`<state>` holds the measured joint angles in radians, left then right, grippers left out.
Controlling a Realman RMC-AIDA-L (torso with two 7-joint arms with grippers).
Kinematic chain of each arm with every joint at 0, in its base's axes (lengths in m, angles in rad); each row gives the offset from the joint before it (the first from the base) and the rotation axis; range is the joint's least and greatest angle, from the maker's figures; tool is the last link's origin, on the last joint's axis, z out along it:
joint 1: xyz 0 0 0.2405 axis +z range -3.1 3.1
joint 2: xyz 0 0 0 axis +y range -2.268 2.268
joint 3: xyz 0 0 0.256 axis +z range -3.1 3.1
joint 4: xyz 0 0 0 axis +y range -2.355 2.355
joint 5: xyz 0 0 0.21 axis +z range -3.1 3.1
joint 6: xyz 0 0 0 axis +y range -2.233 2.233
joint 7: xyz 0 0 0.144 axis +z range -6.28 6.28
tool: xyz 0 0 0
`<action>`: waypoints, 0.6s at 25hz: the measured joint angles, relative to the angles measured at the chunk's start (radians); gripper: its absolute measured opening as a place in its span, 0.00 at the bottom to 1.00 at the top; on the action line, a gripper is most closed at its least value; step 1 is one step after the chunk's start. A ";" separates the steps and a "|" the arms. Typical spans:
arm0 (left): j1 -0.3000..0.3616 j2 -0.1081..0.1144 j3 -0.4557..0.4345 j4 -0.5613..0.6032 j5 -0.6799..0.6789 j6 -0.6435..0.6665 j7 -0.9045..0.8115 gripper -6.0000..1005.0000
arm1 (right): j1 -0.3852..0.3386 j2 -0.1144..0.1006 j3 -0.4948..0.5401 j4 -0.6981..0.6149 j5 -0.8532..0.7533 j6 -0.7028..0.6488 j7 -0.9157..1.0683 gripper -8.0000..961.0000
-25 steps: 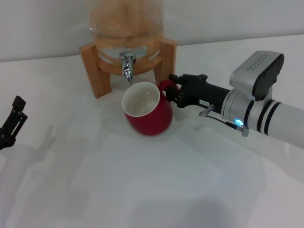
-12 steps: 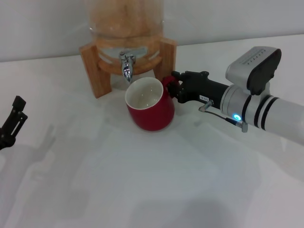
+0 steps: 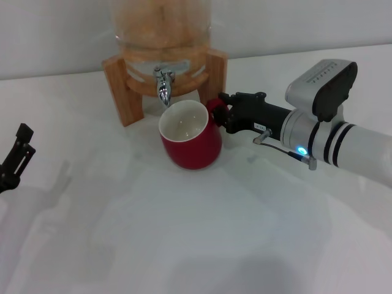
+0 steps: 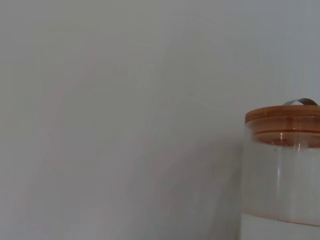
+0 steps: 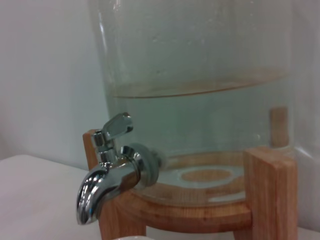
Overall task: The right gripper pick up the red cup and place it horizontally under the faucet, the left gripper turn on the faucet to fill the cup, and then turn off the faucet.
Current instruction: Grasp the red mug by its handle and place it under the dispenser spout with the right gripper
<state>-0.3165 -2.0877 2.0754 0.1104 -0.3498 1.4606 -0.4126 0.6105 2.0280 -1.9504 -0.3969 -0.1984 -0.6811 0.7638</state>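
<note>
Since a second ago, the right gripper (image 3: pixel 222 114) has moved the cup (image 3: pixel 190 136) only slightly near the stand (image 3: pixel 122 86); the last half second shows only a small shift. The cup's tilt has eased and its mouth sits nearly level. The rim's far edge is now just below and in front of the faucet (image 3: pixel 163 84), not yet squarely under the spout. Judgement: placement is nearly finished; a short push forward should centre the mouth under the spout before release.

Right gripper: fingers clamped on the cup's red loop handle, cup directly ahead of the fingertips, faucet just beyond it. I cannot tell whether the cup base touches the table (image 3: pixel 184 233).

Left gripper (image 3: pixel 17 156): parked well off to the left side, far from the faucet, unchanged across frames. Whether it is open or closed cannot be told. Its wrist view shows only the wall and the dispenser (image 4: pixel 282 170) top with a wooden lid.

Materials and shapes:
- Cup: squat, rounded, glossy dark-red glaze, white inside, empty so far as seen.
- Faucet: polished chrome, short downturned spout, small lever standing up on top in the right wrist view; nothing running from it. Likely slick for the claw.
- Dispenser: clear glass cylinder, liquid partway up.
- Stand: pale wood, square legs, ring base.
- Table: matte white.
</note>
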 joint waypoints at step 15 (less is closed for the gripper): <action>0.001 0.000 0.002 0.000 0.009 0.004 0.000 0.86 | 0.001 0.000 -0.005 -0.004 0.050 0.024 -0.007 0.30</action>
<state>-0.3159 -2.0878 2.0770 0.1104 -0.3413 1.4648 -0.4126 0.6120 2.0278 -1.9550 -0.4005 -0.1482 -0.6575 0.7567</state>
